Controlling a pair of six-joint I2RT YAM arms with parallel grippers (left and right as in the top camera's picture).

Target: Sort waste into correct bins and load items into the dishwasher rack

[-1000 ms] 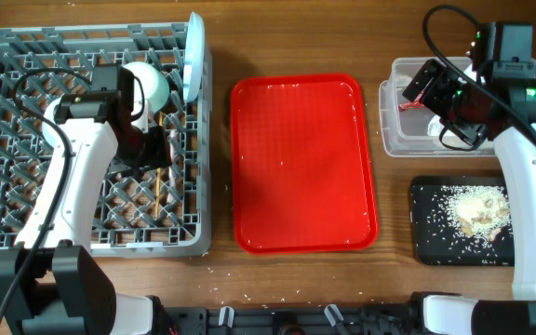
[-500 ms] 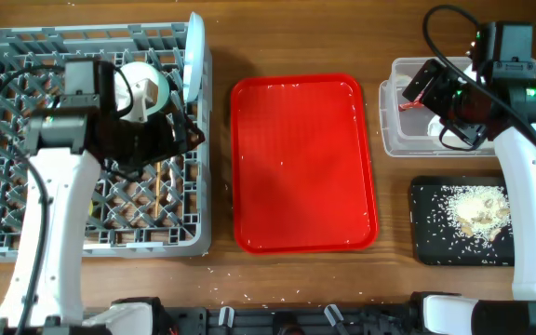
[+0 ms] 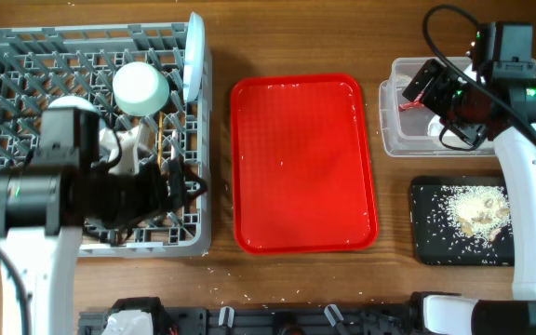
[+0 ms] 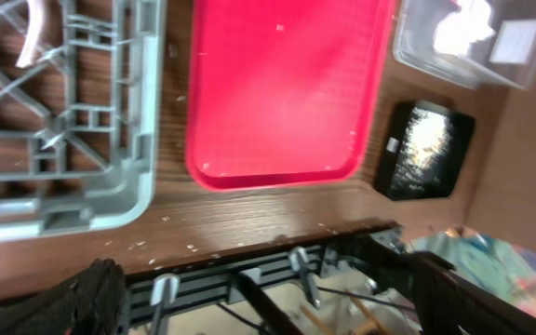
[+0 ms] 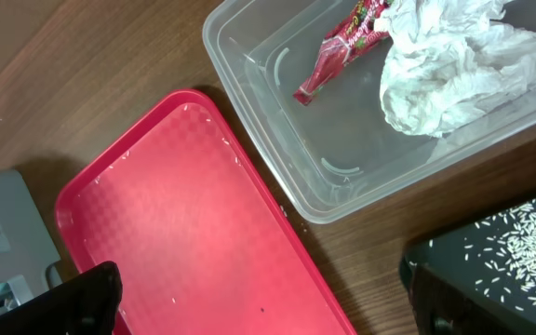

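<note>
The left gripper (image 3: 186, 188) hangs over the near right corner of the large square grey plastic dishwasher rack (image 3: 7, 56). Its fingers (image 4: 96, 300) are spread wide and nothing lies between them. Beyond the fingers, deeper in the rack, a light green bowl (image 3: 140, 87) sits among the pegs. A pale blue round plate (image 3: 194, 54) stands on edge against the rack's right wall. Thin wooden chopsticks (image 3: 161, 140) lie down among the pegs just behind the fingertips.

Ahead of the left fingers, just past the rack wall, lies a large red rectangular plastic serving tray (image 3: 303, 163) with only a few stray grains on it.

The right gripper (image 3: 423, 84) hovers over a clear rectangular plastic tub (image 5: 361, 149). Its fingers (image 5: 68, 302) are also parted wide and hold nothing. In the tub, ahead of these fingers, a red printed snack wrapper (image 5: 342, 42) lies just beside a crumpled white paper napkin (image 5: 454, 65).

On the near side of the tub, close to it on the wooden table (image 3: 389, 37), a flat black rectangular tray (image 3: 431, 247) carries a scatter of whitish-beige rice-like food scraps (image 3: 477, 209).
</note>
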